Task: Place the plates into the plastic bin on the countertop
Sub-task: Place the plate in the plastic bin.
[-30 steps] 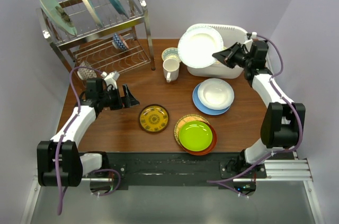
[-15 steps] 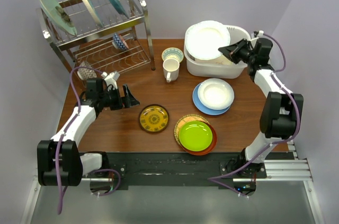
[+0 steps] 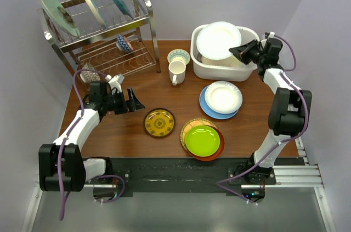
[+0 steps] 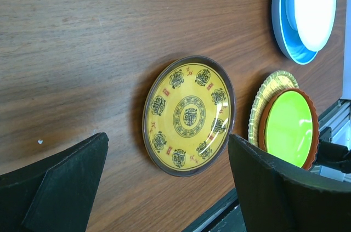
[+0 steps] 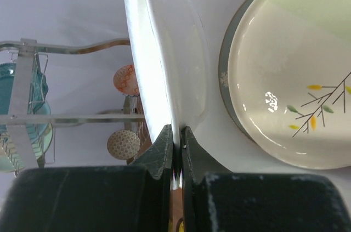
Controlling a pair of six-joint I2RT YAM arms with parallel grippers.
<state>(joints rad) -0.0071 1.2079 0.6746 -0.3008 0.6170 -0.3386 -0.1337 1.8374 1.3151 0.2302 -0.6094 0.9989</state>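
White plate (image 3: 218,40) is tilted over the plastic bin (image 3: 219,71), upper right of the top view. Right gripper (image 3: 238,53) pinches its rim, fingers pressed together on the edge. Cream twig plate (image 5: 296,78) lies inside the bin. Left gripper (image 3: 133,100), jaws spread, hovers mid-left over the countertop (image 3: 126,133), just beside the yellow patterned plate (image 3: 159,123).
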